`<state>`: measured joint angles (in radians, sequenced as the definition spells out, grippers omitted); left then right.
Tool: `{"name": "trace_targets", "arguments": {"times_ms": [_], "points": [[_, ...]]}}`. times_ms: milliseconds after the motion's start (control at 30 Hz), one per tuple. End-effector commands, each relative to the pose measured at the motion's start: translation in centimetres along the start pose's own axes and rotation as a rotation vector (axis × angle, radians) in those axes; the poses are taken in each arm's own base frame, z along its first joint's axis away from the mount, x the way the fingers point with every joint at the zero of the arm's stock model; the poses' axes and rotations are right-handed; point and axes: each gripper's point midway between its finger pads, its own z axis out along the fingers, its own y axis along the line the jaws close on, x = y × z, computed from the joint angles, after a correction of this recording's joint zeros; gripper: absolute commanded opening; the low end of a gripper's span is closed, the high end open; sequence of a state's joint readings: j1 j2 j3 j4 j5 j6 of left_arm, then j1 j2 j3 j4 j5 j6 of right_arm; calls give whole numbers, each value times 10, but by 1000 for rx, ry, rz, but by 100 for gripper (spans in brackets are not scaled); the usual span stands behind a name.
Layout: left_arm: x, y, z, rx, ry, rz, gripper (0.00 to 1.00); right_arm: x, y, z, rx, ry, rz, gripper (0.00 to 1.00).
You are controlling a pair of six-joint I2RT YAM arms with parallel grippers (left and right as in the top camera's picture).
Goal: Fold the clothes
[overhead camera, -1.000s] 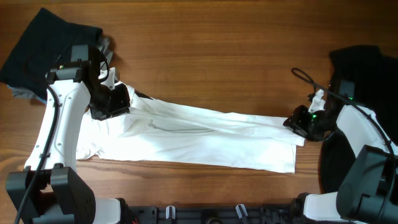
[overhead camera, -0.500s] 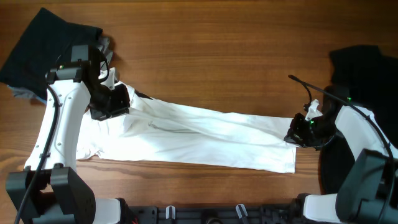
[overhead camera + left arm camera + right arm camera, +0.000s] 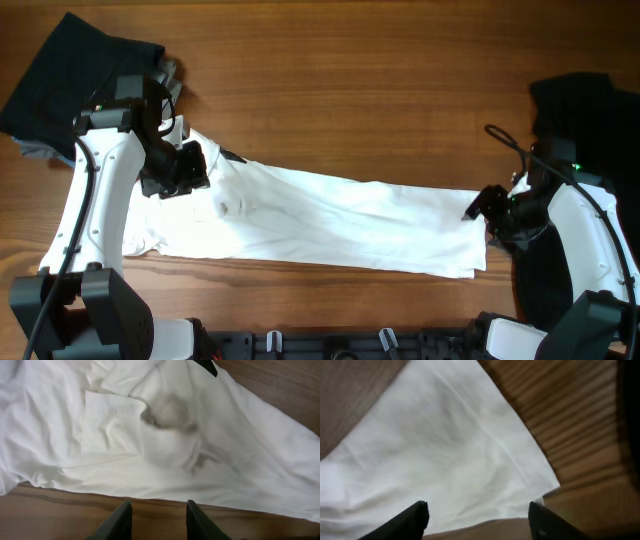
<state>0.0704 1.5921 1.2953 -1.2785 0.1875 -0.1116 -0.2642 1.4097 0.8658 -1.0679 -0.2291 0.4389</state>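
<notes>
The white T-shirt (image 3: 330, 225) lies folded into a long strip across the wooden table, with a black print edge (image 3: 232, 155) showing near its left end. My left gripper (image 3: 196, 165) hovers over the shirt's left end, open and empty; in the left wrist view (image 3: 157, 515) its tips are above bare wood just off the rumpled white cloth (image 3: 150, 435). My right gripper (image 3: 483, 205) is at the shirt's right end, open and empty; in the right wrist view (image 3: 477, 515) the cloth corner (image 3: 450, 455) lies between and beyond its fingers.
A black garment (image 3: 75, 70) lies at the back left with a grey bit beneath. Another dark garment (image 3: 585, 105) lies at the right edge, and a black cable (image 3: 505, 140) loops from the right arm. The table's front edge runs along the bottom.
My right gripper let go of the shirt's right end and drew back to the right. My left gripper released the left end, and the cloth settled flatter.
</notes>
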Motion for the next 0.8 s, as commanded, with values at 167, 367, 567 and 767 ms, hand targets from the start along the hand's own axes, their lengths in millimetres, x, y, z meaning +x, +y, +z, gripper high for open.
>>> {"name": "trace_targets", "arguments": {"times_ms": [167, 367, 567, 767], "points": [[0, 0, -3, -5, -5, 4, 43, -41, 8, 1, -30, -126, -45, 80], [-8, 0, 0, 0, -38, 10, 53, -36, -18, 42, 38, 53, 47, 82], [-9, 29, 27, -128, -56, -45, 42, -16, -20, 66, 14, 181, 20, 82], [-31, 53, 69, -132, -175, -113, 46, -1, -28, 75, 29, 216, 9, 82]]}}
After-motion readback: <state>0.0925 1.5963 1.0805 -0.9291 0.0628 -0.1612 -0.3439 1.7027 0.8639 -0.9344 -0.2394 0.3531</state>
